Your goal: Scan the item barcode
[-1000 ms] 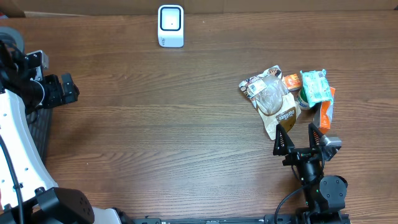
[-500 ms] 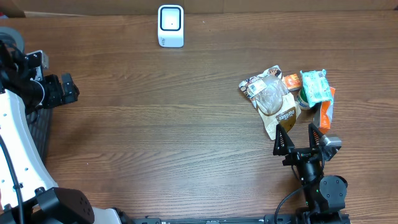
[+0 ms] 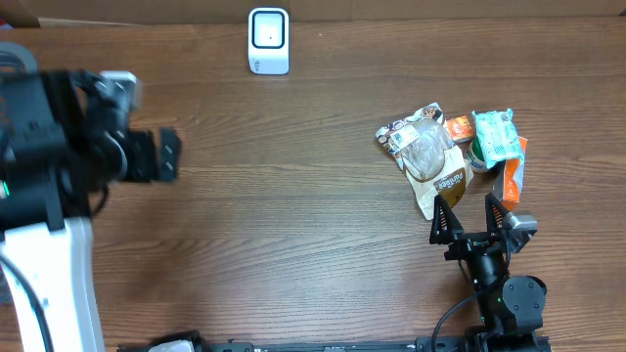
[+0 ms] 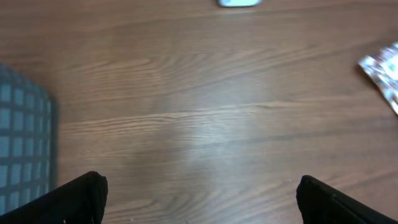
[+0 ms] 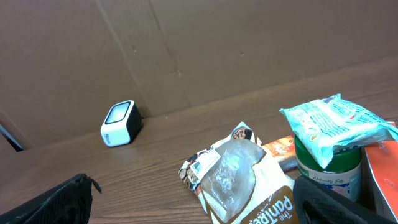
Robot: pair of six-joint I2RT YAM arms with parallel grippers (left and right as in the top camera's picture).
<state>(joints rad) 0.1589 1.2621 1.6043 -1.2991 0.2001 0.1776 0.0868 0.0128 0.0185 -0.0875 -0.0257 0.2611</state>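
Both left gripper (image 4: 202, 194) and right gripper (image 3: 468, 212) hold jaws released; the crinkled tan snack pouch (image 3: 428, 161) lies flat.

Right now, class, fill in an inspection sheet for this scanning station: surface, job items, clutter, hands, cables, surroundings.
Surface: brown wooden table.
Job's things: white scanner at far edge; snack bag, teal packet, green can, orange box heaped together on the right.
Clutter: grey gridded basket at the left edge.
Hands: left hand open, empty, over bare wood; right hand open, empty, just short of the heap.
Cables: black cable by right arm base.
Surroundings: cardboard wall behind table.
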